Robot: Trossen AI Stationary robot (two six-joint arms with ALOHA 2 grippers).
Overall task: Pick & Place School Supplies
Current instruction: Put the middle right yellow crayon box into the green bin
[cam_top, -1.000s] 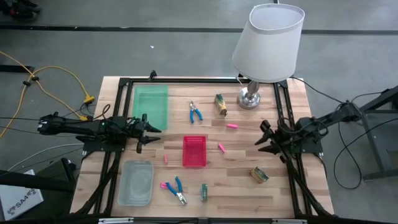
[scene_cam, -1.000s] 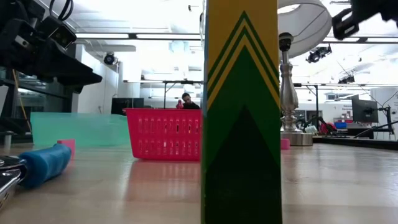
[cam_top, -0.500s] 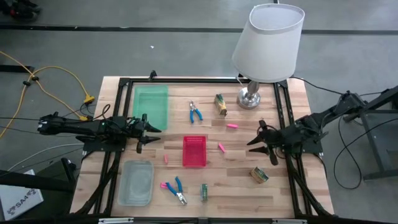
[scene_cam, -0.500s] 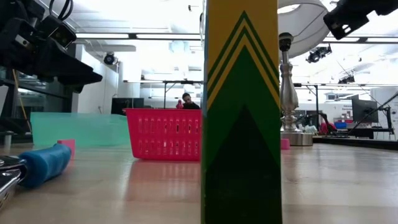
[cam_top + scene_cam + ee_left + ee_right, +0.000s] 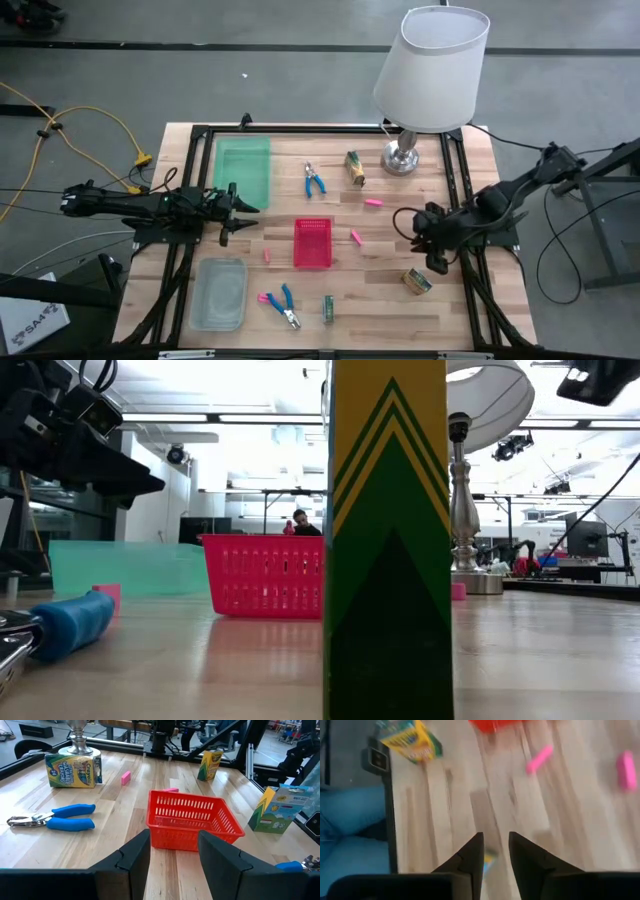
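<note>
Overhead, wooden table (image 5: 390, 300), lamp (image 5: 432, 70), grey floor (image 5: 300, 90)

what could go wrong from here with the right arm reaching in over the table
The right claw hangs above bare wood between a pink eraser and a crayon box, over neither; closing there would likely grab nothing. The right wrist view is smeared, so the arm seems to be swinging, and it could clip that box. The lamp stands near this arm, so a wide swing might knock it. The left claw waits open beside the green tray.
</note>
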